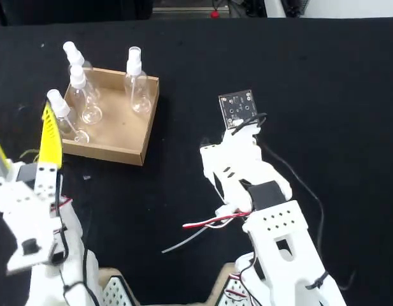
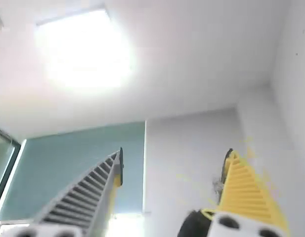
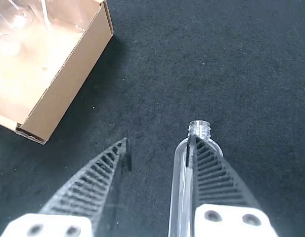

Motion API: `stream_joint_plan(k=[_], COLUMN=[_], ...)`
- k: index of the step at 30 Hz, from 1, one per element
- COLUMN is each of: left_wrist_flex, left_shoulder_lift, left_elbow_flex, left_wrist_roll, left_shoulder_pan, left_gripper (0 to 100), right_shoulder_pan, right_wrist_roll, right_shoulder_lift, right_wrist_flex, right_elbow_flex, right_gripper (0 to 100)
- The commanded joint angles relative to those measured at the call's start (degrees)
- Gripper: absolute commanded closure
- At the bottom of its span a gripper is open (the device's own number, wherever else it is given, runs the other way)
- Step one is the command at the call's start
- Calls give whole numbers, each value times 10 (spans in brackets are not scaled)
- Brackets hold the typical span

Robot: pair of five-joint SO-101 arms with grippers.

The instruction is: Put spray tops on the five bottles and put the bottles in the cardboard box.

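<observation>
The cardboard box stands at the far left of the black table and holds several clear bottles with white spray tops. In the right wrist view a clear bottle without a top lies on the cloth, its open neck pointing away from the arm. My right gripper is part open above it, and the bottle is below one finger. The box corner lies a little beyond. My left gripper points up at the ceiling, open and empty; its yellow finger rises beside the box.
The right arm stands over the table's middle and covers its own gripper from above. Red and white wires trail from it onto the cloth. Bare black cloth stretches to the right and far side.
</observation>
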Motion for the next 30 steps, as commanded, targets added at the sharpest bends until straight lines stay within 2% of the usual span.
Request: stream_joint_plan(k=[1, 9, 13, 15, 18, 20, 23, 26, 30], left_wrist_flex=[33, 47, 127, 214, 397, 557, 775, 938, 1131], left_shoulder_lift=[-78, -217, -307, -355, -434, -486, -483, -478, -487], left_elbow_flex=[11, 19, 19, 19, 18, 15, -7, -15, -63], left_wrist_roll=[-3, -3, -22, -47, -85, -113, -133, -98, -26], left_shoulder_pan=[2, 0, 0, 0, 2, 4, 5, 10, 75], left_gripper=[687, 687, 720, 771, 816, 799, 756, 724, 722], right_shoulder_pan=[11, 11, 11, 11, 11, 11, 10, 25, 118], right_wrist_roll=[0, 0, 0, 0, 0, 0, 0, 1, 0], right_shoulder_lift=[-8, -8, -8, -8, -8, -8, -8, -12, -11], right_wrist_flex=[-15, -14, -14, -14, -14, -14, -14, -11, -10], right_elbow_flex=[-4, -4, -4, -4, -4, -4, -4, -8, -36], right_gripper=[821, 821, 821, 821, 821, 821, 821, 821, 821])
